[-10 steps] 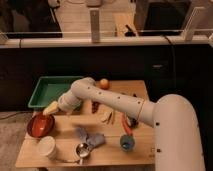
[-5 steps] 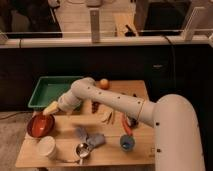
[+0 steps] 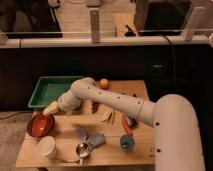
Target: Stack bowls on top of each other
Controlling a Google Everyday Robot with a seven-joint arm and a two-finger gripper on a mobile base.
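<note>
The counter (image 3: 135,150) looks like pale wood with a matt, smooth face. The orange-red bowl (image 3: 40,125) looks like plastic, slightly glossy, brighter inside. The gripper (image 3: 50,108) hangs just above that bowl's rim, its tip a pale yellowish, matt material. The arm (image 3: 117,102) has a smooth off-white shell, like moulded plastic with a soft sheen. The tub (image 3: 46,147) is white and matt. The scoop (image 3: 81,150) is shiny metal. The tray (image 3: 44,92) looks like green plastic.
</note>
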